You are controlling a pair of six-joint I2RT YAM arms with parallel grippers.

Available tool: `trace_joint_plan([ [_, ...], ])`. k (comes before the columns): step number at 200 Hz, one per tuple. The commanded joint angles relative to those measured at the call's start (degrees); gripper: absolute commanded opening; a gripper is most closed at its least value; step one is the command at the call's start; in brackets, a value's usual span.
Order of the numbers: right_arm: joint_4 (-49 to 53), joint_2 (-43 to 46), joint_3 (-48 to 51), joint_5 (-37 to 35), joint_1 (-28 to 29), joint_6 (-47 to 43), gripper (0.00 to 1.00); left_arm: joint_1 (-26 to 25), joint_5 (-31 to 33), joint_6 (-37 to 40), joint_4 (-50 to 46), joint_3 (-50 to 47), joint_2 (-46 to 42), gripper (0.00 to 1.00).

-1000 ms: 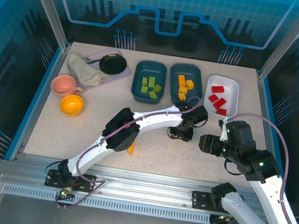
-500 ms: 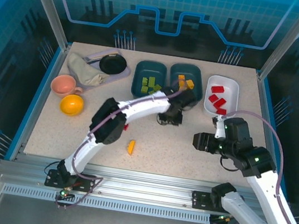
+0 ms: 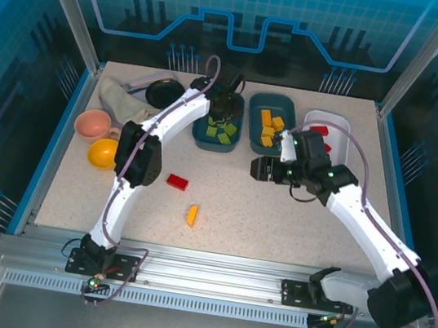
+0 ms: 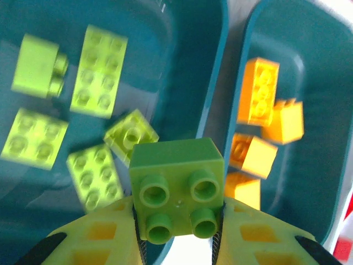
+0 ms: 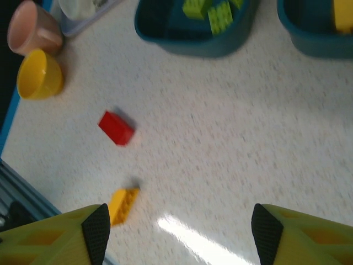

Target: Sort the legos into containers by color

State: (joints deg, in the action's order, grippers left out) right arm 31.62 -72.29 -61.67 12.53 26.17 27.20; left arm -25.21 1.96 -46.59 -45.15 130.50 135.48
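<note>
Clearly left jaws clamp a green brick (image 4: 176, 187), sides hidden — right jaws, cropped, seem wide apart.

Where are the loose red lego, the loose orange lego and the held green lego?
red lego (image 3: 177, 181): top external view, its top face.
orange lego (image 3: 191, 215): top external view, its middle.
held green lego (image 4: 177, 205): left wrist view, its studded face.

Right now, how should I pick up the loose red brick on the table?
Come straight down and close the right tool across the long faces of the red brick, mid-length. It is oblong, lies low, and sits apart from the orange brick, so both long sides look free.
</note>
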Motion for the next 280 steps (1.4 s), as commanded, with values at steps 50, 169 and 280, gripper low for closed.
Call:
trace_joint_plan([
  [50,-4.57,-12.37,-11.53,5.37,-5.09,2.79,0.71,5.73,-7.76,-7.51,11.87,12.65,14.50,0.23],
  [169,-0.58,-16.83,-13.34,6.16,-5.35,-1.72,0.71,7.11,-11.66,-6.06,8.33,15.14,12.07,0.58],
  [280,8.39,-27.29,-20.52,-4.47,18.90,-21.64,0.74,6.91,4.31,-17.68,-7.32,-48.36,-39.92,0.63],
])
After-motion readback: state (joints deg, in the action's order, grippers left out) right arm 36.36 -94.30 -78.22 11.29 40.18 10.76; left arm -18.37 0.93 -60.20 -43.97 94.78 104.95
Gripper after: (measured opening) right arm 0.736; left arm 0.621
